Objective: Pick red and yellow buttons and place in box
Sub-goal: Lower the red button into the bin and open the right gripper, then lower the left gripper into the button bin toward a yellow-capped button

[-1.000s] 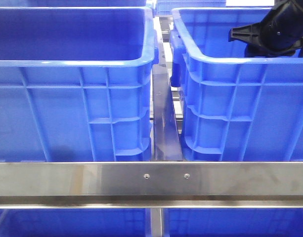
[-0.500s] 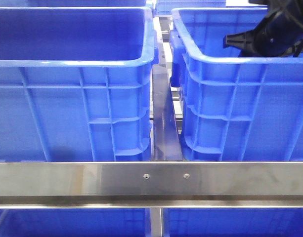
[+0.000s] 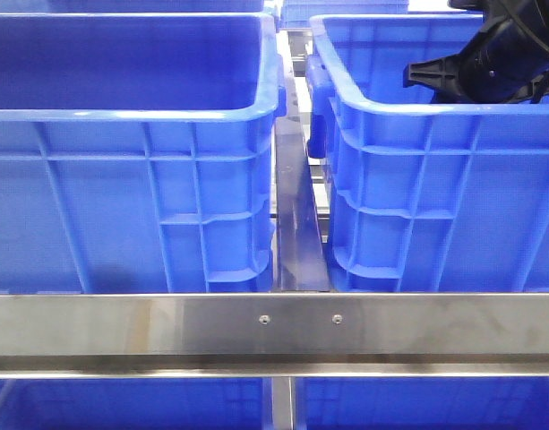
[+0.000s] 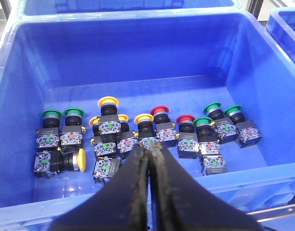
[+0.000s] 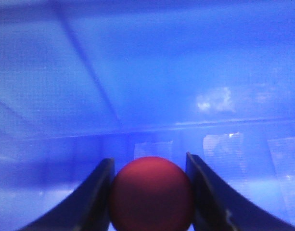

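Right gripper clamped on a red button, still above the right-hand box, barely shifted since earlier, left gripper closed, empty

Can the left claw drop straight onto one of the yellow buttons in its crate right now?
Probably yes: the left claw hangs shut above the open crate, and a yellow button stands just beyond its tips with nothing over it. It must open first.
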Controlling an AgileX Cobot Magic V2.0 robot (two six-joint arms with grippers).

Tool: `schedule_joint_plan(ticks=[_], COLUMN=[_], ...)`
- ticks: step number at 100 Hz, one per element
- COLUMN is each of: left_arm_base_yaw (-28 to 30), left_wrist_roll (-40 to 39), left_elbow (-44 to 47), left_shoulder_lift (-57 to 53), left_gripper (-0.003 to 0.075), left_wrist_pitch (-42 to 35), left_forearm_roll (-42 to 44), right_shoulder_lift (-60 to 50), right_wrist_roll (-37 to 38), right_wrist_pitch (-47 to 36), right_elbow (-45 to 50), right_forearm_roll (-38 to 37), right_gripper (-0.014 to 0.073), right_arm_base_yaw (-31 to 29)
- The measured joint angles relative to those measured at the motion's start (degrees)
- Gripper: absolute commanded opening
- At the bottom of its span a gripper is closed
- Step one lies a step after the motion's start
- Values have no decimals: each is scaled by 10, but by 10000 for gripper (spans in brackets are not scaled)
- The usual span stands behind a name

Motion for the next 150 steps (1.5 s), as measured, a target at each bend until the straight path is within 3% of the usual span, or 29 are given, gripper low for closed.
schedule_joint_plan(ticks=[12, 55, 95, 150], left_arm_base_yaw=[0, 0, 0, 0], left_wrist_roll=[0, 0, 0, 0], left_elbow=[0, 0, 0, 0], left_shoulder_lift=[0, 0, 0, 0], left_gripper=[-19, -19, -19, -19], left_wrist_pitch=[0, 0, 0, 6], left_forearm_roll=[0, 0, 0, 0], right_shoulder_lift=[5, -55, -267, -575], right_wrist_roll=[0, 0, -8, -8], right_wrist_pitch=[12, 20, 67, 69], right_elbow=[0, 31, 142, 361], right_forearm_roll=[0, 0, -2, -3], right_gripper=[491, 493, 489, 489], right_arm_base_yaw=[0, 0, 0, 0])
